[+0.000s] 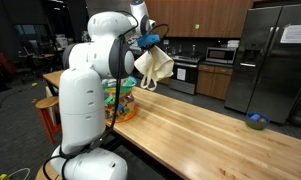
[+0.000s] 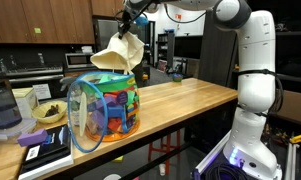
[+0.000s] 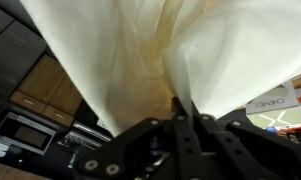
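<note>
Wrist view shows your gripper pinching the cloth at lower centre. In an exterior view, the cloth hangs upper left of centre, above the basket on the table.

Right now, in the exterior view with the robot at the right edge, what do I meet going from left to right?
Dark jar, bowl, colourful mesh basket, white robot arm. The cloth in the end effector hangs above the basket, so I leave it out.
</note>
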You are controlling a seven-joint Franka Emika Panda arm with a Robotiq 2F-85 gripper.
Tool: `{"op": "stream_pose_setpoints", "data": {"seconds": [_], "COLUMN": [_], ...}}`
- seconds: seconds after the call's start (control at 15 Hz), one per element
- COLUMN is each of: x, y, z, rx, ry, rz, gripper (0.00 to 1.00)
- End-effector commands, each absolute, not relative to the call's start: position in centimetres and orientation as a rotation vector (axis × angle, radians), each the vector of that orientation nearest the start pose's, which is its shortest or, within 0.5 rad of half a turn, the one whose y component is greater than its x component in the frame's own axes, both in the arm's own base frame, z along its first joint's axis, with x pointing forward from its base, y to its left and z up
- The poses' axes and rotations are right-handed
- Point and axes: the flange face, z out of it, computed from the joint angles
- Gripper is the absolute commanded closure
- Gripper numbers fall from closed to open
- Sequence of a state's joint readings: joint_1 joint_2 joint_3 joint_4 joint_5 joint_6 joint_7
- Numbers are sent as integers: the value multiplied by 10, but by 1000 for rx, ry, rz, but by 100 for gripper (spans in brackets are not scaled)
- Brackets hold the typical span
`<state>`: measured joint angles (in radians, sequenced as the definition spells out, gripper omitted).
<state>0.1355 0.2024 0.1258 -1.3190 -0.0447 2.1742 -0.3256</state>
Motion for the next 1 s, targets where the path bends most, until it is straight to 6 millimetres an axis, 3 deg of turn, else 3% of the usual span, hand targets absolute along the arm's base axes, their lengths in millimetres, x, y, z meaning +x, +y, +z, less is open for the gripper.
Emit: {"op": "stream_pose_setpoints", "data": {"seconds": [0.0, 0.33, 0.53, 0.73, 0.93], "x": [615, 599, 600, 612, 633], "y": [182, 210, 213, 192, 142], "z": [721, 733, 734, 731, 724], "rx": [-2794, -2688, -2644, -2652, -2727], "ry": [-1054, -1215, -1250, -1174, -1014], "rz": [-1081, -1112, -1127, -1150, -1161], "gripper": [99, 99, 99, 99, 99]}}
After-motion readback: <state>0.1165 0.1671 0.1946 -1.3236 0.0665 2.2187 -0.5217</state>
